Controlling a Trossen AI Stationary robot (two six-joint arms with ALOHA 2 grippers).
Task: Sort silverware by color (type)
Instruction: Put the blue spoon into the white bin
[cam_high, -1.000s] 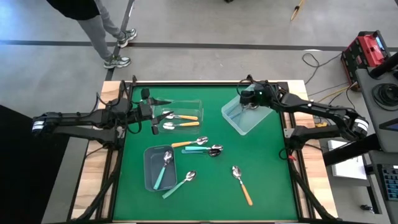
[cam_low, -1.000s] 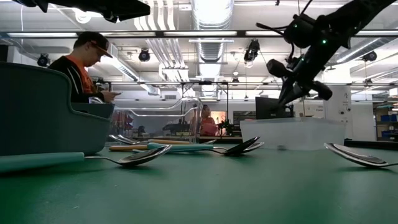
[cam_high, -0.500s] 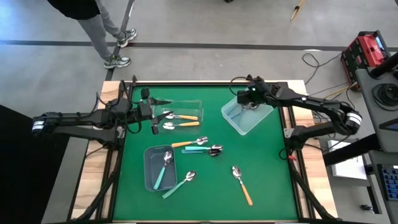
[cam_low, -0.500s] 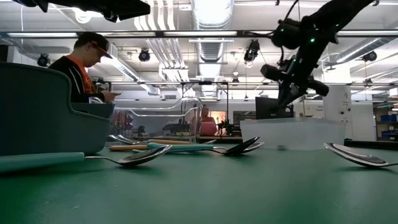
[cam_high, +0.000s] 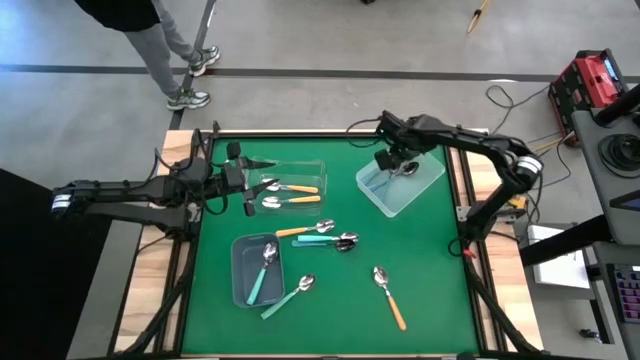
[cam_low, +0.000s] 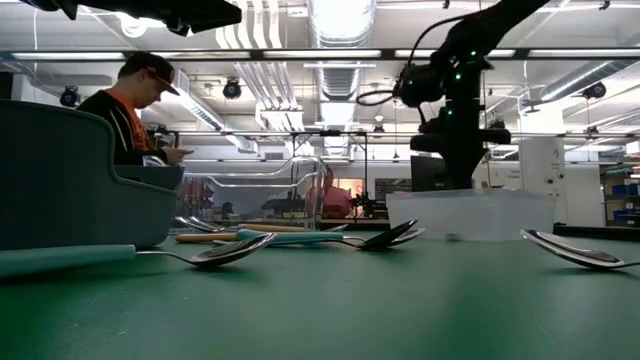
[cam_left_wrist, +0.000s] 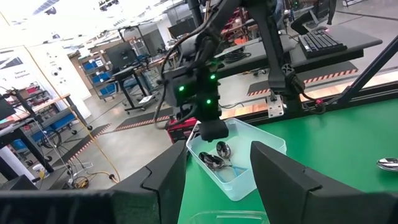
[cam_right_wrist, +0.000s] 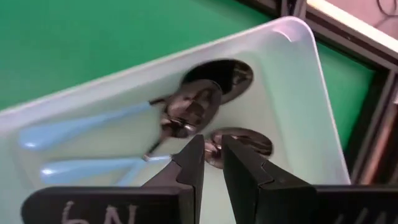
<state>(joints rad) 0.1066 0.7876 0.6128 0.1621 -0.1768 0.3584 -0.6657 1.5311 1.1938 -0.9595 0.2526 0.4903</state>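
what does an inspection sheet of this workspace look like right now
surface: green mat on a wood-edged table.
job's things: two orange spoons in the clear bin; one teal spoon in the grey bin; light blue spoons in the white bin; five loose spoons on the mat.
clutter: nothing seen.
grippers: left gripper by the clear bin, jaws open, empty; right gripper above the white bin, jaws nearly closed, holding nothing.
cables: wires on the floor past the table's right edge.
surroundings: a person stands beyond the table; workshop benches behind.
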